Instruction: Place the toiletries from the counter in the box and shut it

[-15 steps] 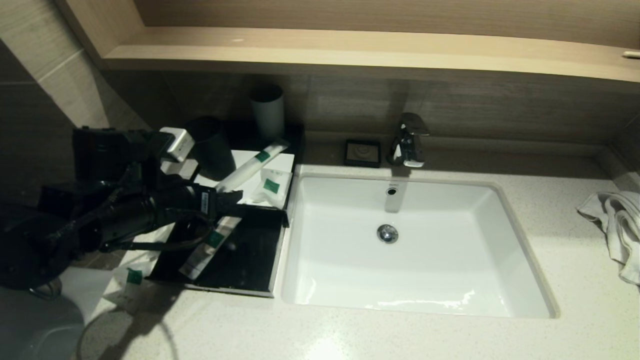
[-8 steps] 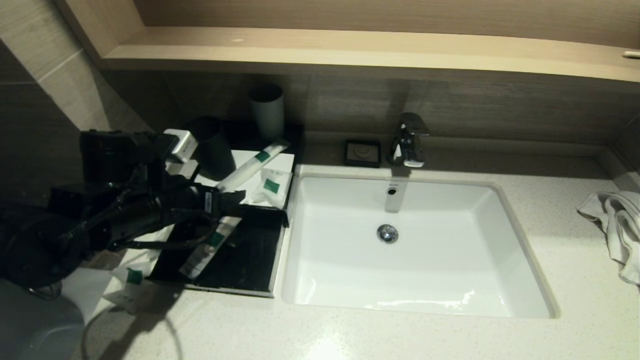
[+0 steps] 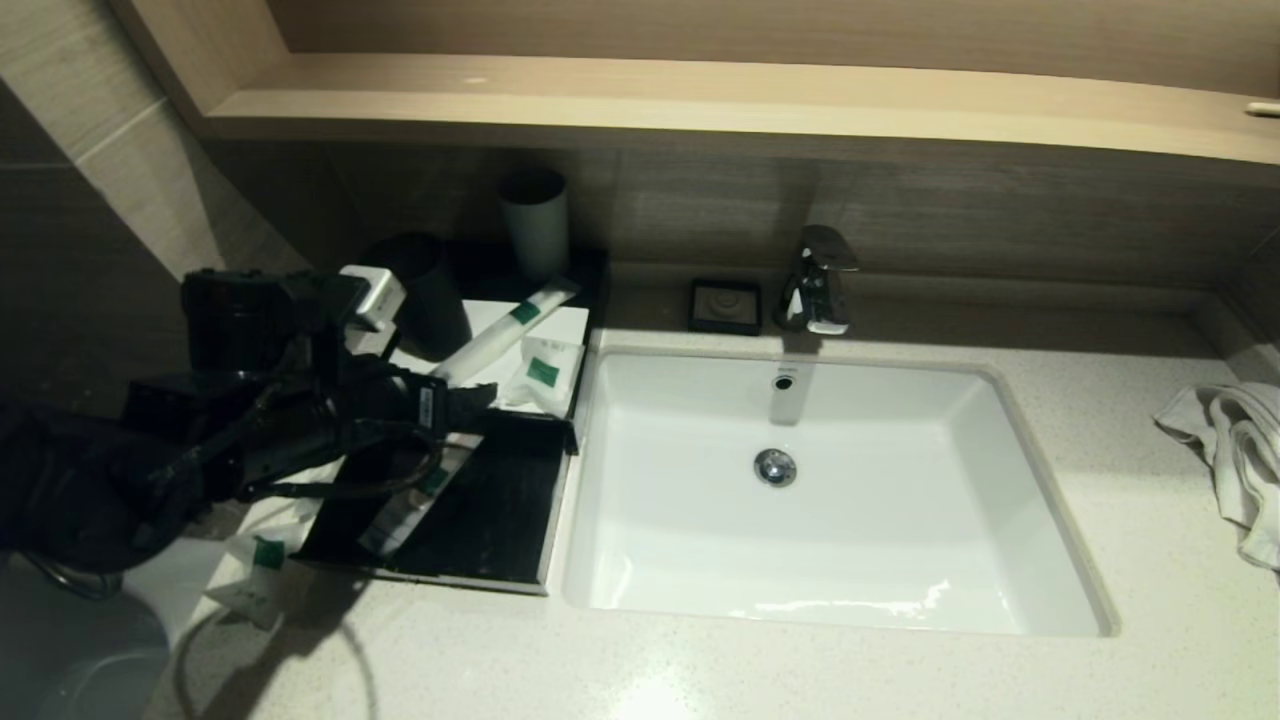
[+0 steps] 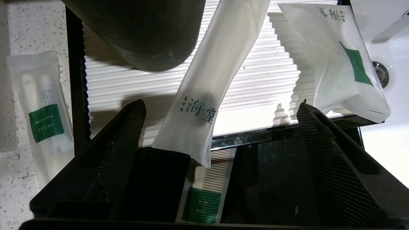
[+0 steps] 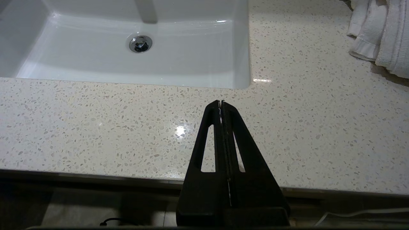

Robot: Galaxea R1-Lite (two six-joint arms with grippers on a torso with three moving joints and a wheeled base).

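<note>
The black box has a white ribbed top panel (image 3: 478, 312) and its drawer (image 3: 500, 520) pulled out. A long sachet (image 3: 505, 335) (image 4: 217, 73) and a squarish sachet (image 3: 543, 375) (image 4: 338, 60) lie on the panel. Another long sachet (image 3: 410, 505) (image 4: 204, 195) lies in the drawer. Two more sachets rest on the speckled counter (image 3: 700, 670), left of the box. My left gripper (image 3: 470, 400) (image 4: 221, 103) hovers open over the drawer's back edge, with the near end of the long sachet between its fingers, untouched. My right gripper (image 5: 220, 103) is shut and empty.
A dark cup (image 3: 430, 295) (image 4: 140, 32) stands on the box's panel, a pale cup (image 3: 535, 220) behind it. The white sink (image 3: 830, 500) lies right of the box, with faucet (image 3: 820, 280), black soap dish (image 3: 725, 305) and a towel (image 3: 1230, 460) far right.
My left arm has shifted a little to the right toward the box's top panel, with its gripper staying open. The sachets have not moved.
</note>
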